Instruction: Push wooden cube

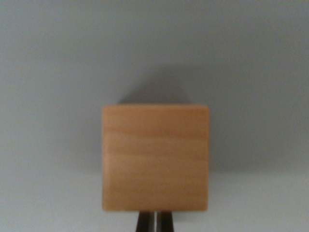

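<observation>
A: Wrist view, one frame. The light-brown, square-faced wooden cube (155, 158) fills the centre and lower half of the picture, its grain running side to side. It sits on a plain pale grey surface (53, 72) with nothing else on it. A soft shadow spreads from the cube toward twelve and three o'clock.

B: And the pincer?

A: Only the tips show. The dark two-fingered gripper (155, 222) enters at six o'clock, dead centre under the cube's lower edge. The two fingers (144, 223) stand side by side with only a thin pale line between them.

B: So clenched?

A: It reads as drawn together, or nearly so, with nothing between the fingers. It grasps nothing. The cube lies wholly beyond the tips, not between them.

B: Touching the cube?

A: The tips meet the cube's near edge in the picture. True contact or a hair short of it: the frame is too blurred to settle that.

B: Why that arrangement?

A: Judgement only: closed fingers make one blunt nose, suited to a shove. Centred on the near face, a push toward twelve o'clock should slide the cube straight, not spin it. An off-centre touch would likely turn it.

B: Progress?

A: Lined up at the face; whether the push is under way cannot be told.
</observation>
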Robot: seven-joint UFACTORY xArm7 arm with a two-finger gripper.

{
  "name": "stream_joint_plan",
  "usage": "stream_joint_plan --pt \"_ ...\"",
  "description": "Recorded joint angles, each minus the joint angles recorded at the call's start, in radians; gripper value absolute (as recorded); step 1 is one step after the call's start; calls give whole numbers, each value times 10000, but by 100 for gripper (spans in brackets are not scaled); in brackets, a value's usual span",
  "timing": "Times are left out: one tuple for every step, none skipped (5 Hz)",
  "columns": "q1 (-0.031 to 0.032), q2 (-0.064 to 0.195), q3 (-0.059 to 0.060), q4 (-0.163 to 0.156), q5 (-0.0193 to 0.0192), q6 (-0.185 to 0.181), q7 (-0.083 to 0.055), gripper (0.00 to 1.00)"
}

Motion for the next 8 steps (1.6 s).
stream_joint_plan --pt "0 0 0 0 0 0 0 100" --pt "-8 290 -10 447 -1 156 -24 100" --pt "-8 290 -10 447 -1 156 -24 100" --pt "-16 591 -21 910 -2 319 -49 100" --pt "-16 591 -21 910 -2 319 -49 100" --pt "-24 897 -32 1383 -4 485 -75 100" --pt "-24 897 -32 1383 -4 485 -75 100" --pt "-32 1198 -43 1847 -5 647 -100 100"
